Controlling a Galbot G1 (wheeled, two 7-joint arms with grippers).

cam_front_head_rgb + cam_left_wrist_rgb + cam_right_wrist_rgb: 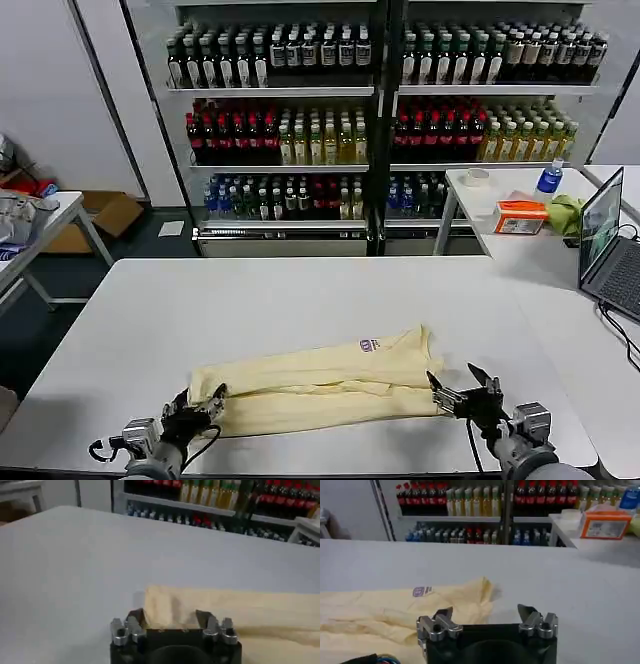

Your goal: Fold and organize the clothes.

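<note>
The clothes are one pale cream-yellow T-shirt (320,385), folded into a long band across the near part of the white table (250,300), with a small dark print (369,345) near its collar end. My left gripper (200,398) is closing on the band's left end. In the left wrist view the shirt (240,610) has its edge lying between the jaws of that gripper (169,615). My right gripper (453,378) is open at the band's right end. In the right wrist view this gripper (484,611) has one finger over the shirt (385,610) and the other over bare table.
An open laptop (605,240) with cables sits on the table's right side. Behind it a small table carries an orange box (520,215), a blue-capped bottle (548,180) and a green cloth (567,212). Drink shelves (380,110) line the back wall. Another table (40,235) stands at the left.
</note>
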